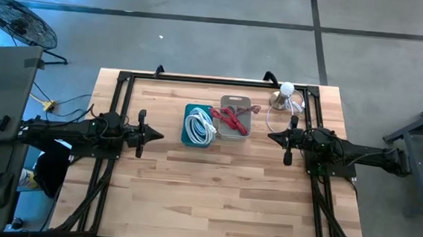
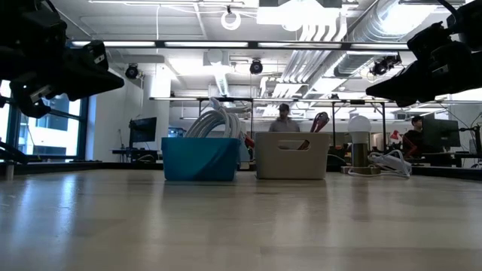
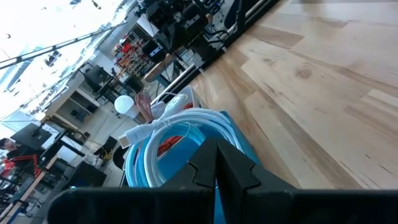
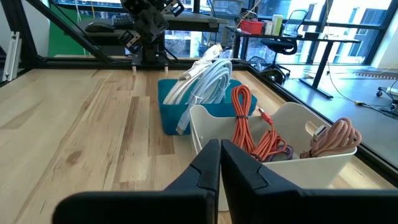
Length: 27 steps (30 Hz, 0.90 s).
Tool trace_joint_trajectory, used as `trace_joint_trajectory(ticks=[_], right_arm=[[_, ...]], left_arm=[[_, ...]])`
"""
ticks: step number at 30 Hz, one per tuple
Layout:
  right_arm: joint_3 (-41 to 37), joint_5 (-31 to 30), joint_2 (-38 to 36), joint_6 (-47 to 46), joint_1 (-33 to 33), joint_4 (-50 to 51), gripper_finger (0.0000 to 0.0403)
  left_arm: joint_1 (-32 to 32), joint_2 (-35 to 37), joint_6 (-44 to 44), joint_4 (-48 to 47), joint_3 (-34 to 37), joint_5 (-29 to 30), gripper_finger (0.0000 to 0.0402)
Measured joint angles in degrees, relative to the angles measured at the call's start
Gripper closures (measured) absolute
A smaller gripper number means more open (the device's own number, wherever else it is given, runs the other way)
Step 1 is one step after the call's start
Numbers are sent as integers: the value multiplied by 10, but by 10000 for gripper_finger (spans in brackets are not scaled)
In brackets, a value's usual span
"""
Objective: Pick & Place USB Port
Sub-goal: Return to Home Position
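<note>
The left gripper [image 1: 158, 136] is hovering above the table [image 1: 213, 201] near its left edge, with its two fingers pressed together and gripping nothing. The right gripper [image 1: 271, 136] is hovering near the right edge, pointing in toward the middle of the table, fingers likewise pressed together and empty. Between the two, toward the middle of the far edge, a blue bin [image 1: 186, 129] and a pale bin [image 1: 223, 127] are sitting just beside each other, the blue one on the left arm's side. A coiled white cable [image 1: 200, 125] is lying in the blue bin and poking up above its rim. A red cable [image 1: 230, 118] and a pink cable [image 4: 333, 138] are resting in the pale bin, the pink one on the side nearer the far edge. A small lamp with a round white bulb [image 1: 285, 92] is standing near the far right corner, well apart from both grippers.
</note>
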<state>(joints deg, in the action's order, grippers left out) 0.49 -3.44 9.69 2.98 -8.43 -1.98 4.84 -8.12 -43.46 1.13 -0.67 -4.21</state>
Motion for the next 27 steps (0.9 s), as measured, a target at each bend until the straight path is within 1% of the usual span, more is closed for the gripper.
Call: trace_joint_trajectory(ticks=[27], right_arm=[[0,0,0,0,0,0,401]], left_arm=[[0,0,1,0,0,0,400]])
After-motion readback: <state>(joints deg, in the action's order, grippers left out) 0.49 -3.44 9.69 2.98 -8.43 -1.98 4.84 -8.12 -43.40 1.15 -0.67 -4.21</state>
